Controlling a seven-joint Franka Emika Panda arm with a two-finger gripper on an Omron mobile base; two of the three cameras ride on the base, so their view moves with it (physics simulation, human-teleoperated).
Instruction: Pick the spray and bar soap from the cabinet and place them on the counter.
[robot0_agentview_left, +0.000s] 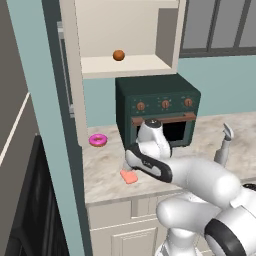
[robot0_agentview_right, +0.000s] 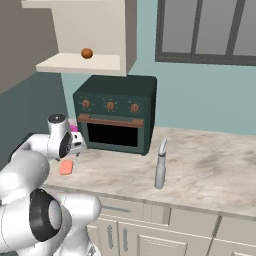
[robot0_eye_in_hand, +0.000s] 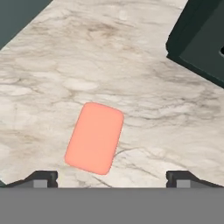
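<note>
Salmon-pink, the bar soap (robot0_eye_in_hand: 94, 138) lies flat on the marbled tabletop (robot0_eye_in_hand: 52, 65) near the front edge, directly under the fingers (robot0_eye_in_hand: 111, 178), which stand wide apart and hold nothing. Lifting away carelessly could nudge it toward that edge. One bar soap, one spray (robot0_agentview_right: 160, 163) upright further right, one oven (robot0_agentview_right: 116, 112), one donut (robot0_agentview_left: 98, 140), one ball (robot0_agentview_left: 118, 55) on the cabinet (robot0_agentview_left: 127, 64) shelf.
</note>
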